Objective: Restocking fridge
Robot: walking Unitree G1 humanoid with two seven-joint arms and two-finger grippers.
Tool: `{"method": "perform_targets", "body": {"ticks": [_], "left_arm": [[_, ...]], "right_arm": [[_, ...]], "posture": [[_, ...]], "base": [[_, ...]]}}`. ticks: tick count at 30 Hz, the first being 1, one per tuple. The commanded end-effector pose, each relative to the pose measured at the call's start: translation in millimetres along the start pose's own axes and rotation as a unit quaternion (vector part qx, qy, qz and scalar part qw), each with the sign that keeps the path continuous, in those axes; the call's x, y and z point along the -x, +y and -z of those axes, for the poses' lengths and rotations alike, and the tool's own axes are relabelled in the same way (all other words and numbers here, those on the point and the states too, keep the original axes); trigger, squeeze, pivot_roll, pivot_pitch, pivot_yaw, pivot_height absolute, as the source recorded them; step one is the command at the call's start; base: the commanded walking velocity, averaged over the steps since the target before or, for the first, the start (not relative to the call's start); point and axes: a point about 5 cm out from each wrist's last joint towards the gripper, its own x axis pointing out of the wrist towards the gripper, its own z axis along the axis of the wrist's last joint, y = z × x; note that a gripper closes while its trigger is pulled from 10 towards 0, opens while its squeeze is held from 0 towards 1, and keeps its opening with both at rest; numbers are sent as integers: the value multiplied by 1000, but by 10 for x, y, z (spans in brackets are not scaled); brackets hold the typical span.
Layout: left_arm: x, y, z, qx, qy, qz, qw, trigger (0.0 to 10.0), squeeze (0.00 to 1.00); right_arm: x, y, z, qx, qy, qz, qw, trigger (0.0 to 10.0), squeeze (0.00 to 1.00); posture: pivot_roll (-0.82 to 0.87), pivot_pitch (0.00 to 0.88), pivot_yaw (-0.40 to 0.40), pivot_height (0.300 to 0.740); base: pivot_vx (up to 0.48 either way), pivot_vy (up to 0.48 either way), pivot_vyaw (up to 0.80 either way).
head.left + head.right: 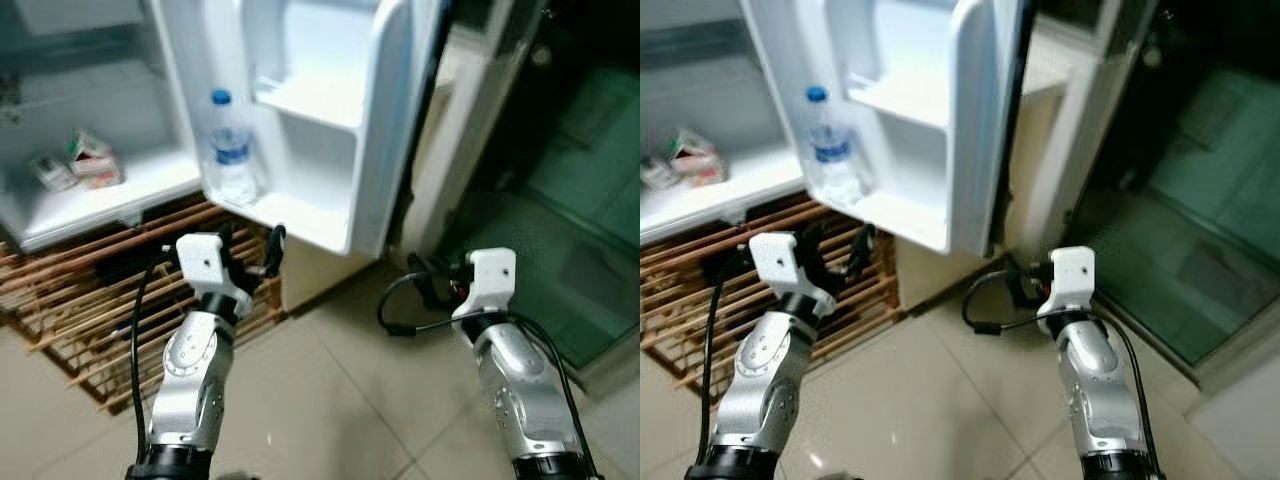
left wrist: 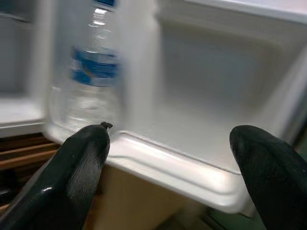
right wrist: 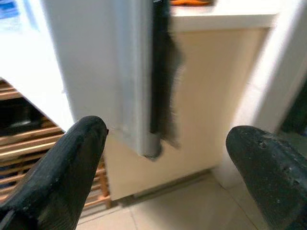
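Fridge open; on its lower shelf (image 1: 110,195), far left, sit a few small cartons (image 1: 92,160). Below the shelf, a slatted wooden rack (image 1: 80,300) on the tiled floor (image 1: 330,400). Fridge door (image 1: 330,120) swung wide, inner side facing the camera. A clear water bottle (image 1: 230,150) with blue cap and blue label stands upright at the left end of the bottom door bin (image 1: 300,215). Left gripper (image 1: 255,255) is just below that bin's front edge, near the bottle, fingers (image 2: 79,167) spread apart, holding nothing. Right gripper (image 3: 168,177) is raised beyond the door's outer edge, fingers apart and empty, pointing at the door's dark seal (image 3: 160,72) and a beige cabinet (image 3: 211,96). Dark glass panel (image 1: 560,200) at far right.
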Motion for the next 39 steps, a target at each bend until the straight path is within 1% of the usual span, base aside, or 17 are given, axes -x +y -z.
{"method": "perform_targets", "body": {"ticks": [1, 8, 11, 12, 13, 16, 20, 21, 22, 23, 27, 29, 30, 33, 36, 37, 39], "left_arm": [[-10, -10, 19, 3, 8, -3, 1000, 10000, 0], [-15, 97, 85, 26, 27, -32, 999, 10000, 0], [-12, 225, 185, 23, 57, -63, 996, 10000, 0], [-27, 319, 230, 19, 69, -84, 994, 10000, 0], [-27, 319, 230, 19, 69, -84, 994, 10000, 0], [-47, 429, 384, -22, 109, -90, 990, 10000, 0], [-25, 481, 565, -37, 156, -96, 982, 10000, 0], [30, 490, 696, -29, 184, -98, 978, 10000, 0], [30, 490, 696, -29, 184, -98, 978, 10000, 0], [91, 486, 811, -26, 209, -100, 972, 10000, 0], [215, 496, 871, -37, 216, -102, 970, 10000, 0], [278, 504, 872, -43, 214, -99, 971, 10000, 0], [402, 533, 880, -57, 213, -95, 971, 10000, 0], [601, 605, 895, -65, 216, -104, 969, 10000, 0], [750, 641, 897, -70, 220, -115, 966, 10000, 0], [885, 638, 918, -69, 230, -118, 964, 10000, 0], [968, 624, 940, -67, 239, -121, 961, 10000, 0]], "right_arm": [[-2, -19, -21, 3, -4, 3, 1000, 10000, 0], [6, -91, -20, 9, -1, 29, 1000, 10000, 0], [-3, -143, -65, 29, -3, 50, 998, 10000, 0], [-26, -206, -112, 50, -5, 81, 995, 10000, 0], [-26, -206, -112, 50, -5, 81, 995, 10000, 0], [-148, -354, -200, 88, -16, 140, 986, 10000, 0], [-339, -512, -313, 108, -16, 190, 976, 10000, 0], [-471, -599, -452, 107, -29, 208, 972, 10000, 0], [-471, -599, -452, 107, -29, 208, 972, 10000, 0], [-585, -668, -570, 111, -36, 225, 967, 10000, 0], [-726, -712, -719, 112, -39, 230, 966, 10000, 0], [-739, -700, -733, 113, -41, 227, 966, 10000, 0], [-810, -664, -758, 123, -39, 218, 967, 10000, 0], [-908, -623, -776, 126, -27, 209, 969, 10000, 0], [-961, -579, -783, 117, -19, 202, 972, 10000, 0], [-1011, -508, -811, 105, -19, 191, 976, 10000, 0], [-1051, -439, -854, 96, -26, 179, 979, 10000, 0]], "posture": [[-136, 0, -11, 740], [-140, 0, -5, 740], [-140, 0, -5, 740], [-138, 0, -6, 740], [-138, 0, -6, 740], [-139, 0, 5, 740], [-128, 0, 14, 740], [-111, 0, 19, 740], [-111, 0, 19, 740], [-99, 0, 20, 740], [-69, 0, 13, 740], [-52, 13, 8, 740], [-24, 44, 2, 740], [15, 83, -9, 740], [41, 106, -16, 740], [63, 128, -24, 740], [66, 136, -25, 740]], "base": [[0, -480, 688], [0, -206, 295], [0, 0, 0], [0, 0, 0], [0, 0, 0], [0, 0, 0], [0, 0, 0], [0, 0, 0], [0, 0, 0], [0, 0, 0], [0, 0, 0], [0, 0, 0], [0, 0, 0], [0, 0, 0], [0, 0, 0], [0, 0, 0], [0, 0, 0]]}}
